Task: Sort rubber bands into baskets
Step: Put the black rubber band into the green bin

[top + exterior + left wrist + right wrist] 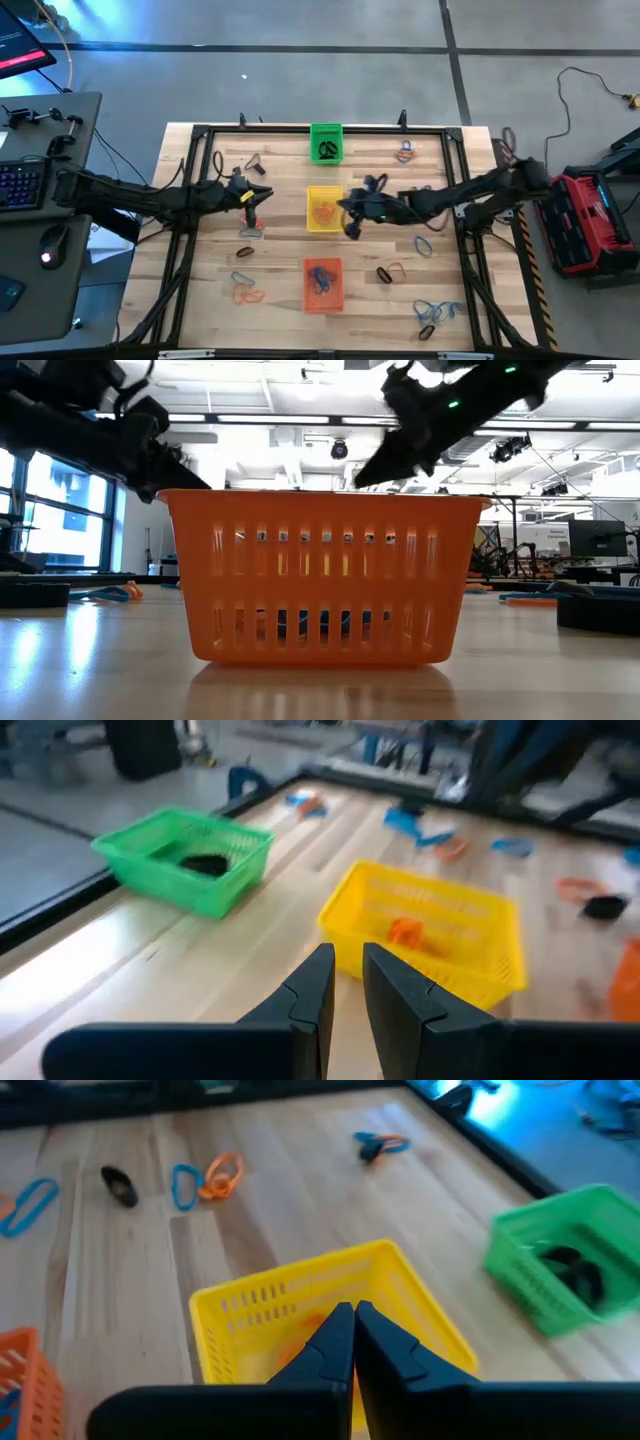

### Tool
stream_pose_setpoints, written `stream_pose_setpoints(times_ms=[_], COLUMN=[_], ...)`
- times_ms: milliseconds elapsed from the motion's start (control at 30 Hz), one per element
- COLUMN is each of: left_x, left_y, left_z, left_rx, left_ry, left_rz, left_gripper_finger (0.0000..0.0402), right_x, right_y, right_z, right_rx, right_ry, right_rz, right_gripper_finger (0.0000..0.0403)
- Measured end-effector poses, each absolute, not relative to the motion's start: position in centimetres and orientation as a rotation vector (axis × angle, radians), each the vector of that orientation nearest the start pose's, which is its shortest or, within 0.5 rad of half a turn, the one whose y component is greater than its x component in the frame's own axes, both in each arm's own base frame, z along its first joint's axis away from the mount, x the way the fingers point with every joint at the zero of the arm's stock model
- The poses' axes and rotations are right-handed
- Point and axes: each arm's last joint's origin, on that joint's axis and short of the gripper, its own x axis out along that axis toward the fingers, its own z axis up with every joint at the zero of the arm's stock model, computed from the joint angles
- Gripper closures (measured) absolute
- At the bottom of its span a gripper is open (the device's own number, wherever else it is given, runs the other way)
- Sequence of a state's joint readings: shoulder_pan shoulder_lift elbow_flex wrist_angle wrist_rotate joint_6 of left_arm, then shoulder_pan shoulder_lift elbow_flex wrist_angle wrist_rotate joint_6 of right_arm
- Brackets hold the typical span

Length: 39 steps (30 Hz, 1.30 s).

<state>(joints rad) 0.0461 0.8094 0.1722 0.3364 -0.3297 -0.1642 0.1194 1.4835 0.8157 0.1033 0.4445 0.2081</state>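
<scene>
High view: three baskets sit in a column down the table's middle, the green basket [326, 143] farthest, the yellow basket [323, 209] in the centre, the orange basket [322, 284] nearest. The right gripper [352, 222] hangs at the yellow basket's right edge; the left gripper [252, 222] is well left of that basket, over bare wood. Loose rubber bands [436, 312] lie scattered on both sides of the table. Low view: the orange basket [320, 575] fills the frame, blue bands showing through its slots; both arms are dark shapes above it. Left wrist view: the left fingers [316, 982] stand slightly apart with nothing between them, facing the yellow basket [430, 932], which holds an orange band [405, 931]; the green basket [185, 858] holds black bands. Right wrist view: the right fingers [338, 1336] are pressed together over the yellow basket [300, 1315]; whether they pinch a band, cannot tell.
</scene>
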Motion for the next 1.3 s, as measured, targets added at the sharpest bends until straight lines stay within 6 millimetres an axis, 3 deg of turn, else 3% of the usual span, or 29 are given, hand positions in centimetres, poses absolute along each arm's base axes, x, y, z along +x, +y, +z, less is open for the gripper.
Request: stream_pose_setpoints(times_ms=[200, 333, 533, 767, 967, 1300], left_x=[16.6, 17.4, 19.1, 20.6, 21.4, 21.8], left_y=[2.9, 3.8, 4.8, 6.0, 7.1, 9.3], left_z=[17.0, 17.3, 16.7, 15.1, 13.8, 12.1], left_rx=[-0.099, -0.065, -0.009, 0.115, 0.116, 0.058], left_ry=[0.459, 0.575, 0.704, 0.833, 0.925, 1.032], left_rz=[0.52, 0.589, 0.66, 0.835, 0.88, 0.966], left_gripper_finger=[0.0355, 0.0355, 0.0332, 0.0272, 0.0228, 0.0216], right_x=[26.7, 25.4, 25.3, 25.2, 25.2, 25.2], right_y=[3.3, 3.8, 4.3, 4.7, 4.8, 4.8], right_z=[22.1, 22.2, 22.1, 22.1, 22.1, 22.1], right_rx=[0.058, 0.061, 0.053, 0.048, 0.045, 0.04], right_ry=[0.425, 0.394, 0.395, 0.398, 0.397, 0.399], right_rz=[-0.43, -0.46, -0.451, -0.434, -0.429, -0.427], right_gripper_finger=[0.0402, 0.0403, 0.0403, 0.0403, 0.0403, 0.0403])
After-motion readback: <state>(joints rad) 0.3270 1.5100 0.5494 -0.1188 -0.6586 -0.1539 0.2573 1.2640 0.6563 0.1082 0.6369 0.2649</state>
